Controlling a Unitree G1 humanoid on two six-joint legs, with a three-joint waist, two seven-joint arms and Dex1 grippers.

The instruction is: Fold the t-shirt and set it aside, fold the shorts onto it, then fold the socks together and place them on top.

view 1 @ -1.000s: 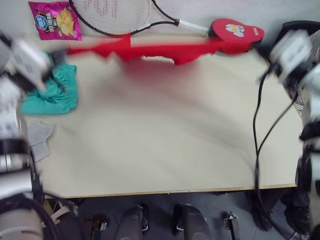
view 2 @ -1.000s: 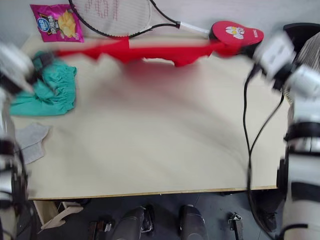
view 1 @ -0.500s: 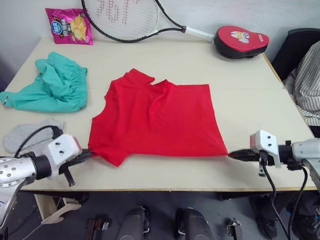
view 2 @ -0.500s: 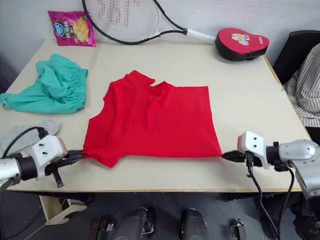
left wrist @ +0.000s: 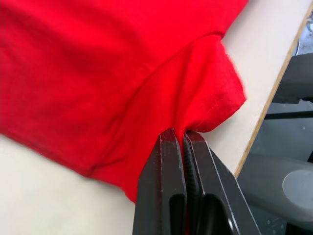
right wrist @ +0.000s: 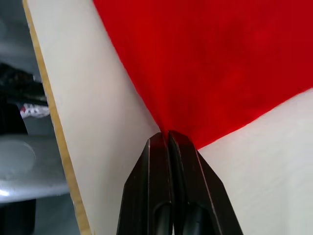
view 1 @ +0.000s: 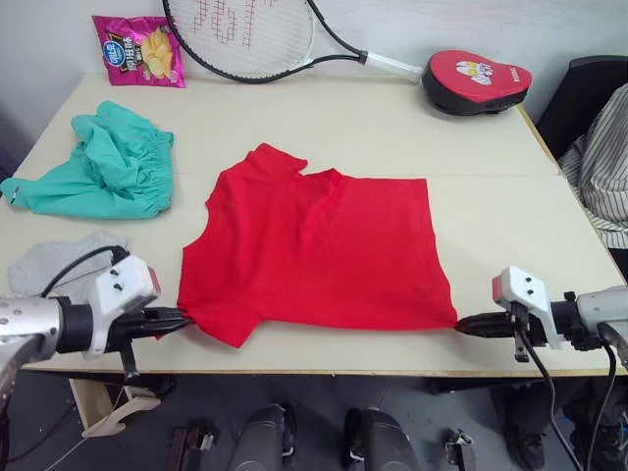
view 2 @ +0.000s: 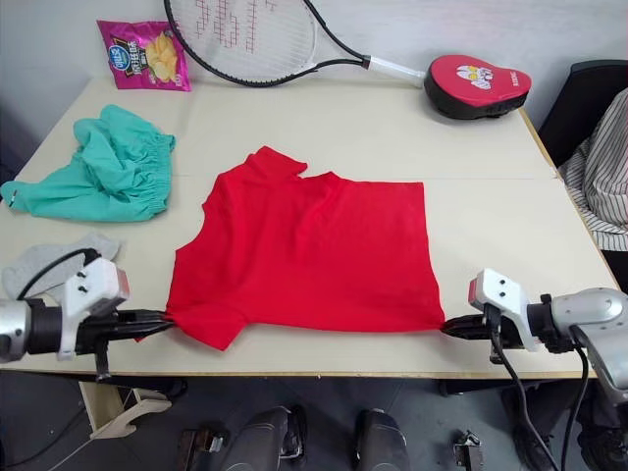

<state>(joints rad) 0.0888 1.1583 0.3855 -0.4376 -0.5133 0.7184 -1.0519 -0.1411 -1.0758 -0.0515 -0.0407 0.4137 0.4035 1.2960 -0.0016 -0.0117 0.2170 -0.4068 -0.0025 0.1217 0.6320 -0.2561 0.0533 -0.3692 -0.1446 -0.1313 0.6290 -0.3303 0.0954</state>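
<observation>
Fingers (left wrist: 172, 147) of both your grippers pinch the t-shirt's (view 1: 314, 250) near corners on the tabletop (view 1: 471, 147); uneven pulling could slip a corner free, beside the shorts (view 1: 108, 172).

You are looking down on a pale wooden table (view 1: 324, 128) with a light edge strip. A plain whitish wall (view 1: 549, 25) runs along 12 o'clock, and dark floor (view 1: 314, 412) lies at 6 o'clock.
</observation>
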